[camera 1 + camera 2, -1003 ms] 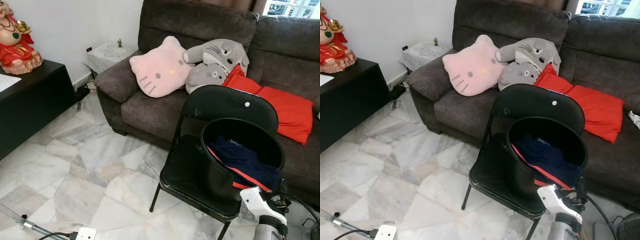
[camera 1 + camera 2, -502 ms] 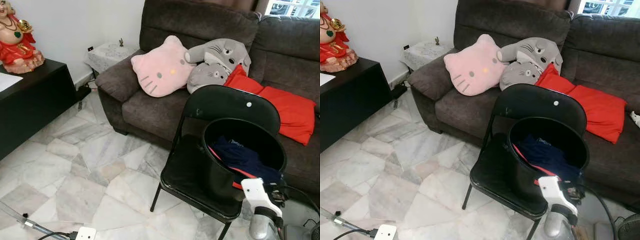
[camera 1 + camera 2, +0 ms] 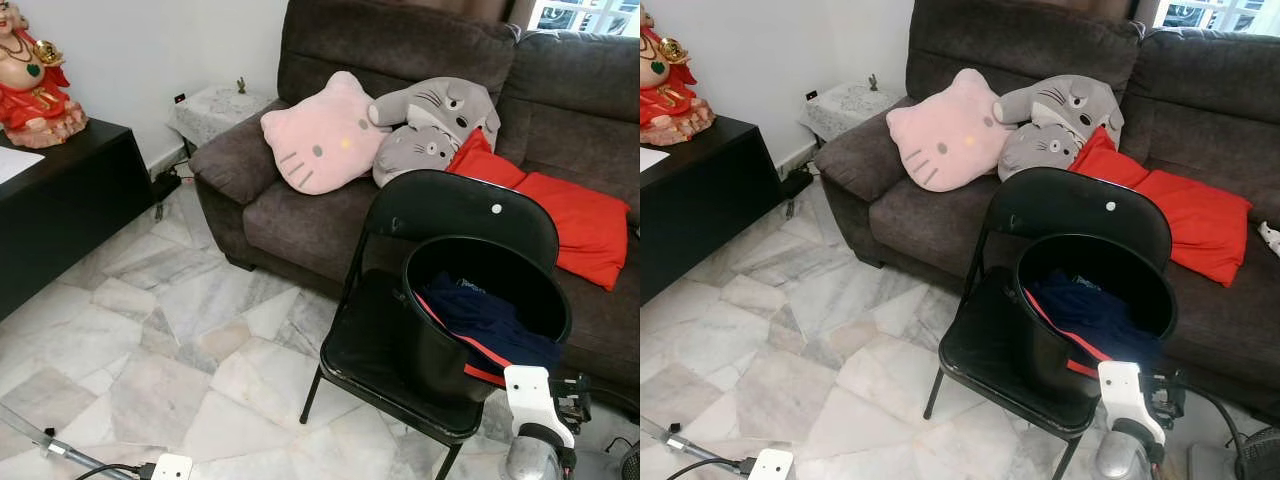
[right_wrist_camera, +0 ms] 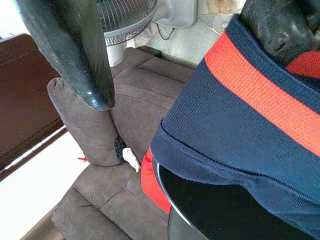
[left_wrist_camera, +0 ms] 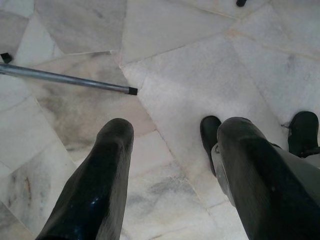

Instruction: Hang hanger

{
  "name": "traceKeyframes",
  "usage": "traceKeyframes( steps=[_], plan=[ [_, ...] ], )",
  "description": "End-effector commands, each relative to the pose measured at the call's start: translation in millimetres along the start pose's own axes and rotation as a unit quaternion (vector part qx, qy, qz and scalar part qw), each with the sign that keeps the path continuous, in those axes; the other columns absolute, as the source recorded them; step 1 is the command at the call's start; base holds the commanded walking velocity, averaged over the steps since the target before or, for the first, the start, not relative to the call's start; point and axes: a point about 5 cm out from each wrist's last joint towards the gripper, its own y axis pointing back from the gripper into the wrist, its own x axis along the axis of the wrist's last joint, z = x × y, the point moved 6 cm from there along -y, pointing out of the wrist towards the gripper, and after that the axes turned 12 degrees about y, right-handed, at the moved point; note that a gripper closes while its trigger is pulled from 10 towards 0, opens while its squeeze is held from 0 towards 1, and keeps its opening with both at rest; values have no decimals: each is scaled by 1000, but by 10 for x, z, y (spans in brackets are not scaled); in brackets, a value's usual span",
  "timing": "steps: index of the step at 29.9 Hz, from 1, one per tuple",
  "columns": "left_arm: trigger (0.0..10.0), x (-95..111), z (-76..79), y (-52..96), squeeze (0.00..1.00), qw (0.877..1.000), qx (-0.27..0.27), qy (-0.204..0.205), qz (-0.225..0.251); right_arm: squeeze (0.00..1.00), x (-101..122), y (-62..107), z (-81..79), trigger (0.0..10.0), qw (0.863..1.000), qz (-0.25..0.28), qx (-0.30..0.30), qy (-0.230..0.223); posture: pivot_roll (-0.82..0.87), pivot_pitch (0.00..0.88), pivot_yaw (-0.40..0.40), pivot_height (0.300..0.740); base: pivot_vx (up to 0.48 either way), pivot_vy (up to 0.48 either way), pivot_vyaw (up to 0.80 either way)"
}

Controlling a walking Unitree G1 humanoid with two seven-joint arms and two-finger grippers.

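One black bucket (image 3: 430, 345) on a chair (image 3: 372, 350), lower right of frame, holds a navy-red garment (image 3: 488, 322); the hanger is probably buried there, I cannot tell. My right jaws stand spread at the rim. My left jaws hang spread over the floor (image 5: 175, 75). Risk: snagged cloth drags the bucket off the seat.

A home living room.
A dark brown sofa (image 3: 400, 60) at the top of the frame carries cartoon cushions (image 3: 322, 135) and a red cloth (image 3: 560, 215); marble floor tiles (image 3: 170, 340) lie below, a red figurine (image 3: 30, 80) upper left, a folding chair (image 3: 420, 300) centre right.
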Motion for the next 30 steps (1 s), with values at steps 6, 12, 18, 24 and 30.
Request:
traceKeyframes(
  steps=[6,12,18,24,30],
  plan=[
    [10000,-44,-29,10,0,1000,2,-10,-6,0,-67,-15,-51,10000,995,-46,12,-87,42,83,-4,740,0,0,0],
    [10000,-43,-31,11,0,1000,3,-10,-5,0,-52,-24,-35,10000,995,-48,5,-93,45,84,-4,740,0,0,0],
    [10000,-41,-36,11,0,1000,4,-11,-5,0,34,-67,44,10000,997,-17,-11,-71,44,85,-2,740,0,0,0],
    [10000,-39,-40,11,0,1000,4,-13,-4,0,144,-115,93,10000,999,18,-15,-48,47,86,0,740,0,0,0],
    [10000,-39,-42,11,0,1000,4,-14,-5,0,119,-117,87,10000,998,9,-14,-54,49,86,1,740,0,0,0]
  ],
)
